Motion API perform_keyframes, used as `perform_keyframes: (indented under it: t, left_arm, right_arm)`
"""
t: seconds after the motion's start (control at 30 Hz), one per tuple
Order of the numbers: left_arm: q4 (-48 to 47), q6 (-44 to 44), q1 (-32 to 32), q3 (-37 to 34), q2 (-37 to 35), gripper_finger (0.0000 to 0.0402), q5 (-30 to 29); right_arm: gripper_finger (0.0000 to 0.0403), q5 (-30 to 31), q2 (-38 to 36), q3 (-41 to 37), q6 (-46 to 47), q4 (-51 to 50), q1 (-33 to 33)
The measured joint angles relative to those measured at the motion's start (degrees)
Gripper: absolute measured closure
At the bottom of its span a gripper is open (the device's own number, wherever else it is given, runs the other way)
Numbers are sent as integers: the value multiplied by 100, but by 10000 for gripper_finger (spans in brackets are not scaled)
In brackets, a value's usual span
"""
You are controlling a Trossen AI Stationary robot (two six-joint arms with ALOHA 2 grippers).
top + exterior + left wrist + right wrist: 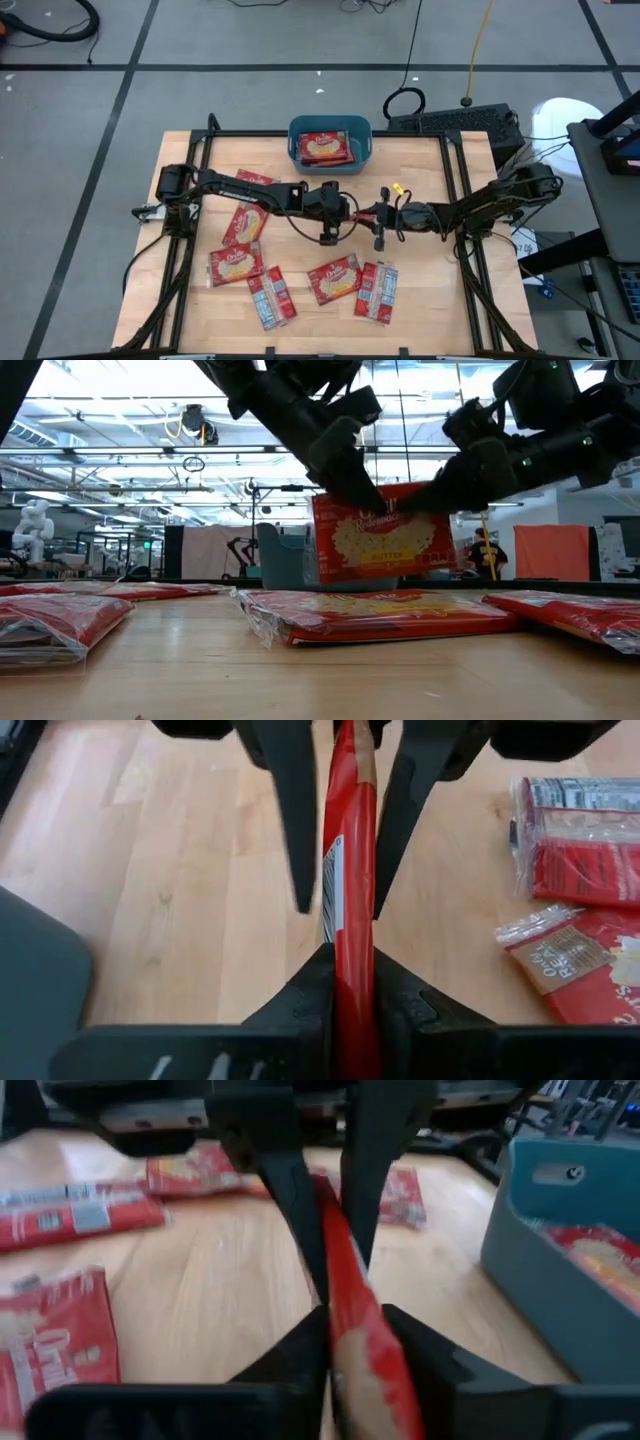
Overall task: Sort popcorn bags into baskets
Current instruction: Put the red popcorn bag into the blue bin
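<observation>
A red popcorn bag [385,535] hangs upright above the middle of the table, between both grippers; from above it shows edge-on [366,212]. My left gripper [348,210] reaches in from the table's left and is shut on it. My right gripper [383,213] comes from the right and is open, a finger on each side of the bag's other upper end [345,1250]. The teal basket [362,128] stands at the far edge with bags lying flat inside. Several more bags [243,225] lie flat on the wood. My left gripper pinches the bag's upper edge [350,975] between its two fingers, near the top corner on the table's left side [345,500]. The fingers slant down from the left. The bag hangs upright below them, clear of the table. My right gripper's fingers [400,830] stand apart around the bag's right upper end; I cannot tell whether one of them touches it.
Loose bags lie at the left [235,265] and along the near side [270,297], [335,278], [377,290]. One lies just to the near side of the hanging bag [390,615]. Bare wood shows between the grippers and the basket [540,1250]. A black frame [455,180] borders the table.
</observation>
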Motion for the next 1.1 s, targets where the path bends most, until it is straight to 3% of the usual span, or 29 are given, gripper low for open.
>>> perform_keyframes:
  t: [0.13, 0.37, 0.7, 0.87, 1.1]
  left_arm:
    - [-186, 63, 29, -4, -267, 378, 11]
    - [-684, 225, 169, -7, -883, 367, 20]
    - [-1304, 661, 648, 187, -1899, 378, 21]
    - [-2078, 1040, 1039, 986, -1874, 366, 24]
    - [-1973, 1432, 1789, 1621, -1810, 369, 419]
  right_arm:
    - [257, 16, -359, -20, 64, -127, 0]
    - [209, 155, -1260, -120, 65, -555, 0]
    - [202, 125, -2170, -733, 77, -647, 2]
    - [202, 122, -2136, -776, -13, -1008, 2]
    - [202, 65, -2056, -774, 85, -1097, 4]
